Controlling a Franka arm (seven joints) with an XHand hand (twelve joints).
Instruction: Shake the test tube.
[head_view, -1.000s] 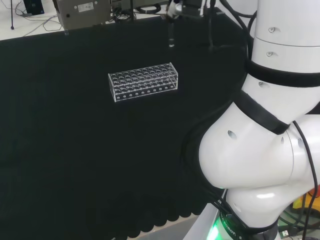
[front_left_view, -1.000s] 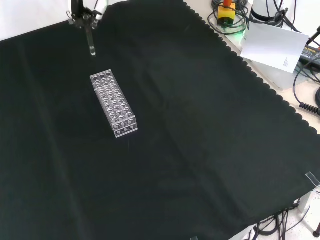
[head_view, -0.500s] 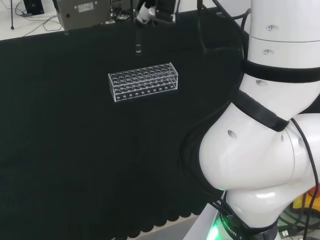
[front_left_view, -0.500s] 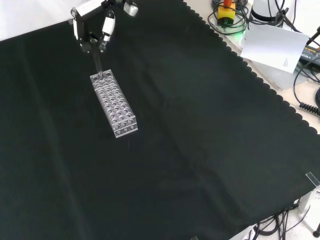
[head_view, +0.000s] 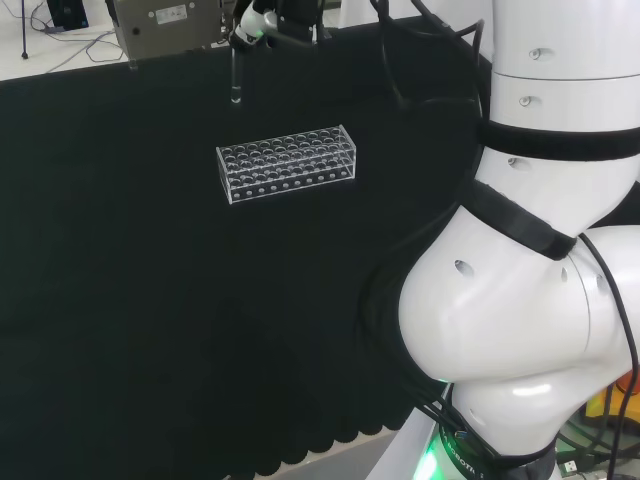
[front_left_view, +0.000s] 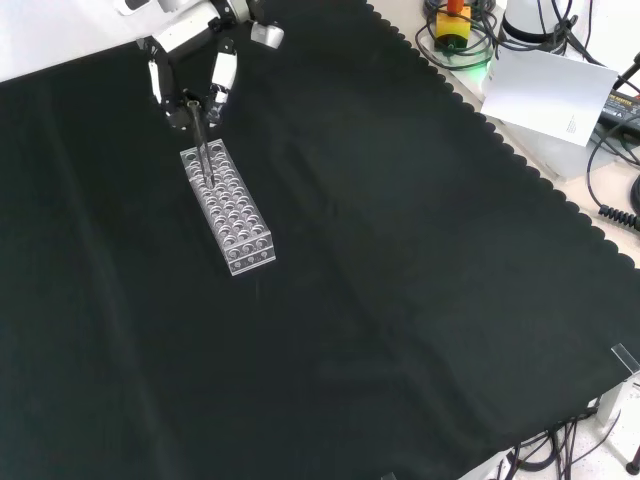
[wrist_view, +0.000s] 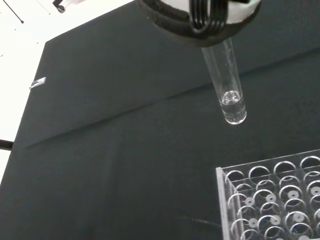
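A clear test tube (head_view: 236, 82) hangs upright in the air, pinched at its top by my hand (head_view: 268, 14), which is shut on it. In the head view the tube is above and just left of the clear plastic rack (head_view: 287, 163) lying on the black cloth. In the front view my hand (front_left_view: 190, 72) is over the rack's far end, and the tube (front_left_view: 201, 148) overlaps the rack (front_left_view: 230, 210). The wrist view shows the tube (wrist_view: 227, 85) with a little clear liquid at its rounded bottom, above the cloth beside the rack's corner (wrist_view: 272, 200); the rack's holes seen there are empty.
A grey box (head_view: 165, 25) stands at the cloth's far edge in the head view. My arm's white links (head_view: 520, 300) take up that view's right. In the front view a white sheet (front_left_view: 545, 90), cables and a yellow device (front_left_view: 450, 25) lie beyond the scalloped cloth edge.
My hand has carried the tube to the left in the head view, and nearer in the front view, from beyond the rack's far end to over it. The rack has stayed put.
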